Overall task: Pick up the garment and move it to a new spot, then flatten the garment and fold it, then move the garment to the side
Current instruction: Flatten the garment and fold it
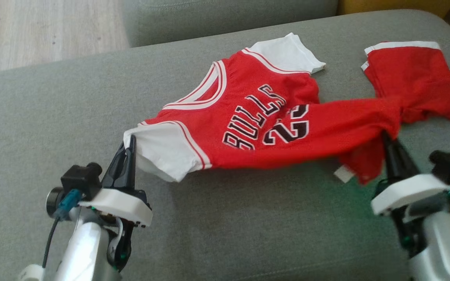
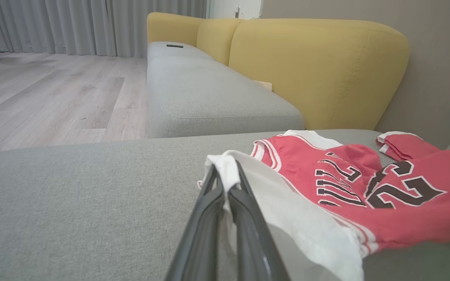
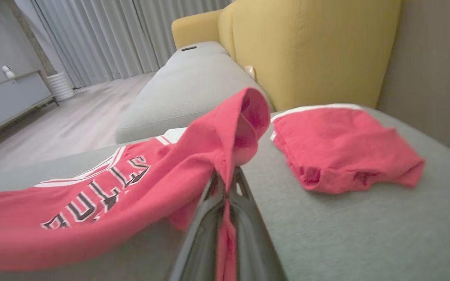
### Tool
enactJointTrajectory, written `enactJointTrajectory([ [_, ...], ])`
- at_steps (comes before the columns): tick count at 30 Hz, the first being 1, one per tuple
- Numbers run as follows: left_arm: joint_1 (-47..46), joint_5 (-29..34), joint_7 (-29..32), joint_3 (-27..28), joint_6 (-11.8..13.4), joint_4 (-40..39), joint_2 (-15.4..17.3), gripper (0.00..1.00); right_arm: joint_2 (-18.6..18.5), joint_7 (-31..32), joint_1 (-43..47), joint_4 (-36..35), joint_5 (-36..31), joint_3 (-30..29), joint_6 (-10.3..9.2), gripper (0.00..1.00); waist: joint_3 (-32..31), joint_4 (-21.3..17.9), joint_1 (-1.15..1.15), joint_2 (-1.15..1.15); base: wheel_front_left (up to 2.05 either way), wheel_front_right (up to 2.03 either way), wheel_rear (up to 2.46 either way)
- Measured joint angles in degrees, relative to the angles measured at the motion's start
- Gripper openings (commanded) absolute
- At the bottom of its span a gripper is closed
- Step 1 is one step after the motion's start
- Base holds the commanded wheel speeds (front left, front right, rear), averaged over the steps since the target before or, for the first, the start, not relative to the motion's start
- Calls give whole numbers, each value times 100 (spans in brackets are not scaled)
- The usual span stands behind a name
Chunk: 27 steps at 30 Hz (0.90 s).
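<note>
The garment (image 1: 272, 117) is a red jersey with white sleeves and black "BULLS" lettering, stretched across the grey sofa seat (image 1: 53, 136). My left gripper (image 1: 131, 140) is shut on the near white sleeve, and the left wrist view has that sleeve's edge pinched between the dark fingers at the left gripper (image 2: 227, 168). My right gripper (image 1: 387, 136) is shut on the bunched red hem and lifts it slightly off the seat. In the right wrist view the garment (image 3: 131, 183) drapes to the left from the right gripper (image 3: 227, 171), with red cloth caught between the fingers.
Red shorts (image 1: 412, 78) with a white band lie folded just beyond the jersey's hem, at the seat's far right. A yellow backrest (image 2: 318, 70) stands behind the seat. A second grey cushion (image 2: 209, 93) and wooden floor (image 1: 33, 27) lie beyond.
</note>
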Motion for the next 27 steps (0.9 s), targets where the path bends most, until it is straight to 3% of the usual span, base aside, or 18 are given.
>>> enactJointTrajectory([
  [6, -2, 0, 0, -14, -2, -34, -5, 0, -359, 188, -488, 87, -382, -126, 0, 0, -14, 43, 0, 0, 0, 0, 0],
  [13, 82, -93, 0, -94, -2, -21, -7, 0, -625, -289, -784, 304, -1251, -43, 0, 0, 19, 217, 0, 0, 0, 0, 0],
  [22, 324, 13, 0, -156, -2, 380, -5, 0, 248, -400, 607, 665, -1066, -113, 0, 0, 33, 286, 0, 0, 0, 0, 0],
  [23, 324, 29, 0, -142, -2, 393, -5, 0, 278, -387, 710, 714, -981, -110, 0, 34, 35, 275, 0, 0, 0, 0, 0],
  [24, 324, 58, 0, -116, -2, 407, -5, 0, 294, -360, 780, 739, -925, -112, 0, 100, 38, 261, 0, 0, 0, 0, 0],
  [25, 323, 69, 0, -77, -3, 426, -5, 0, 315, -357, 804, 764, -890, -132, 0, 100, 39, 243, 0, 0, 0, 0, 0],
  [26, 323, 70, 0, -42, -3, 448, -5, 11, 327, -356, 802, 764, -846, -134, 0, 100, 41, 226, 0, 0, 0, 0, 0],
  [27, 323, 70, 0, -16, -3, 474, -3, 11, 337, -357, 795, 759, -811, -130, 0, 100, 43, 209, 0, 0, 0, 0, 0],
])
